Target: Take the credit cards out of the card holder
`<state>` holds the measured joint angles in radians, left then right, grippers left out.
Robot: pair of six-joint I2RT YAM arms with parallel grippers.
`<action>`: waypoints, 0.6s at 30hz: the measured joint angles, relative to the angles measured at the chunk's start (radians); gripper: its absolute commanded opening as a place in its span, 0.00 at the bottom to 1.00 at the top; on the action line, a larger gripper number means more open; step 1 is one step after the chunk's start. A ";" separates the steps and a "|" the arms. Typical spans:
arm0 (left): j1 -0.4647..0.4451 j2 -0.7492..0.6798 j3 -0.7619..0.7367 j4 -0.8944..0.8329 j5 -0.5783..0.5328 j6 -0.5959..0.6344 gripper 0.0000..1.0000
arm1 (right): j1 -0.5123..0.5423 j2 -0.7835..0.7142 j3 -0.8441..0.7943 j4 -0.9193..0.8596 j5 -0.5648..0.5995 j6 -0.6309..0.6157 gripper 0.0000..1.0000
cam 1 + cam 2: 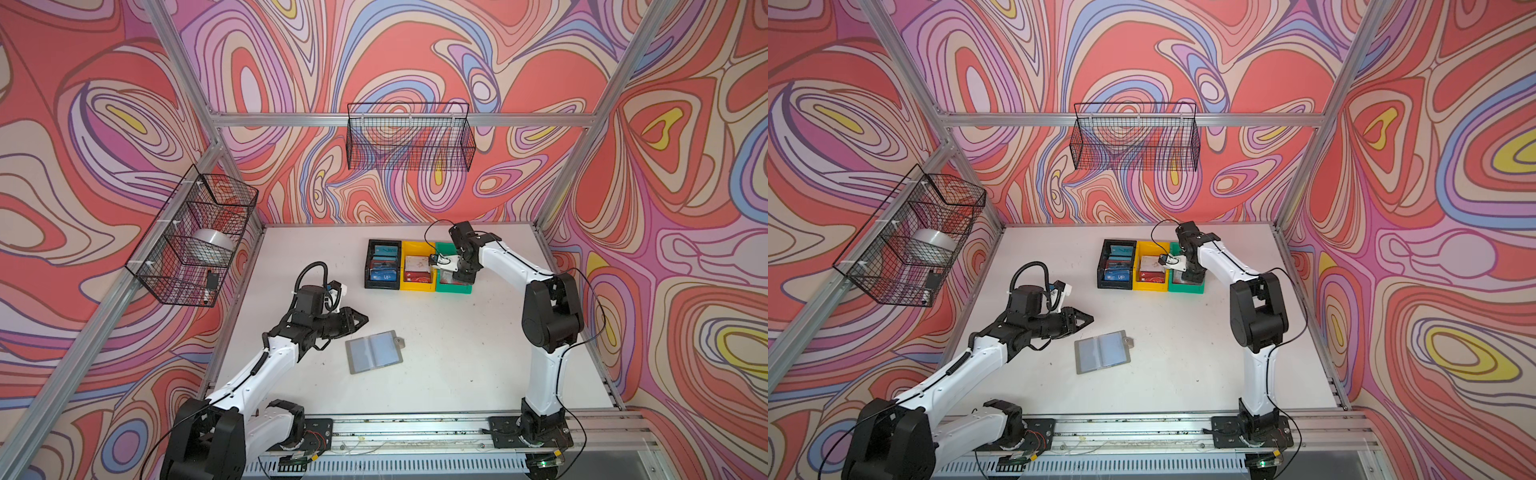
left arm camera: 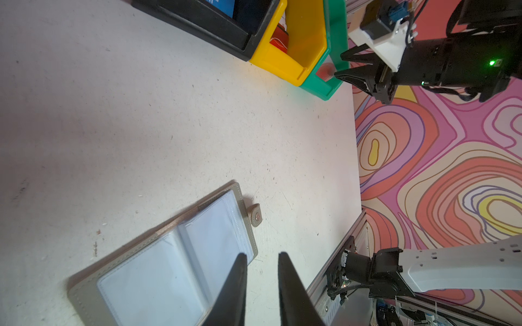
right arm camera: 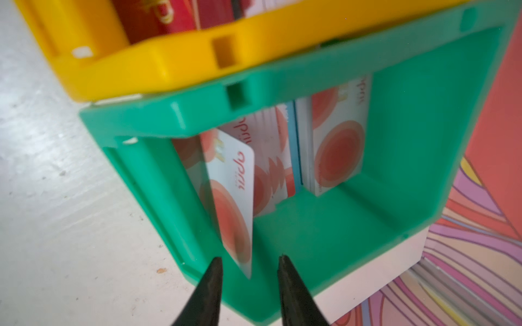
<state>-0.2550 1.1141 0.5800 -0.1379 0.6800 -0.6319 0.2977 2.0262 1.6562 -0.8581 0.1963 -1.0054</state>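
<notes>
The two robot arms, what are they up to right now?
The right gripper hangs over the green bin with its jaws apart, and a pale card with a red circle is loose between its tips, above other cards in the bin. The card holder lies open on the table, its visible pockets looking empty. The left gripper hovers near it, holding nothing.

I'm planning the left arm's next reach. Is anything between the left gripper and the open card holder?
Nothing visible does. The left gripper hangs close by the card holder, which lies open on the table with nothing else near it. The bins stand well off behind it.
</notes>
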 measured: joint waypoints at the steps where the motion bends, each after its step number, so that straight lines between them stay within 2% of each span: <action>1: 0.000 0.000 0.000 0.000 0.000 0.000 0.24 | 0.000 0.000 0.000 0.016 0.006 -0.001 0.55; 8: 0.000 0.000 0.000 0.000 0.000 0.000 0.24 | 0.000 0.001 0.000 0.124 0.030 0.046 0.57; 12: 0.000 0.000 0.000 0.000 -0.004 0.000 0.24 | 0.000 -0.020 -0.019 0.199 0.005 0.134 0.57; 15: 0.000 -0.005 0.000 -0.008 -0.026 0.003 0.25 | 0.000 -0.108 -0.105 0.268 -0.061 0.239 0.60; 18: 0.000 -0.024 0.002 -0.032 -0.068 0.014 0.27 | -0.004 -0.266 -0.250 0.351 -0.137 0.361 0.65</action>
<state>-0.2554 1.0904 0.5823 -0.1699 0.6121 -0.6174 0.2939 1.7607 1.4063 -0.5076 0.0597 -0.6445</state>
